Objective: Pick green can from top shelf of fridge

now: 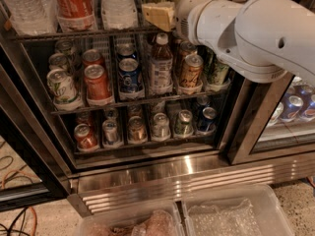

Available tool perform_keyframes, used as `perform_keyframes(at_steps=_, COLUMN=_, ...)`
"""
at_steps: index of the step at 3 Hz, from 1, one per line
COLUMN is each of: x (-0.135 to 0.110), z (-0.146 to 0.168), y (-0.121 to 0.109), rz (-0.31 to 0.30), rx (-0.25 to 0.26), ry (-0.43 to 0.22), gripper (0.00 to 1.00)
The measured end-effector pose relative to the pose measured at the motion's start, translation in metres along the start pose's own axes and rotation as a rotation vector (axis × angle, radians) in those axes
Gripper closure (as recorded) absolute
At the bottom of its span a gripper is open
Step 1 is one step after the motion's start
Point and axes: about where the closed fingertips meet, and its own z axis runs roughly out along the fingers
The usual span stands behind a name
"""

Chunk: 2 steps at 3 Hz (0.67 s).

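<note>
The fridge stands open in front of me, with wire racks of drinks. The top shelf holds a water bottle, a red cola bottle and a white bottle. My gripper, on a bulky white arm, reaches in at the top shelf's rail, just right of the white bottle. The green can is at the right end of the middle rack, just under the arm.
The rack below holds a pale green-and-white can, a red can, a blue can and a brown bottle. Small cans fill the lowest rack. Clear plastic bins sit on the floor. Cables lie at left.
</note>
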Motion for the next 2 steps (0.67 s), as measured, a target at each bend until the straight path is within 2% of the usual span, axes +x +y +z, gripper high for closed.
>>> perform_keyframes(at_steps=2, x=-0.029, z=0.010, y=-0.003, rz=0.060, rx=0.040, ry=-0.079, gripper=0.40)
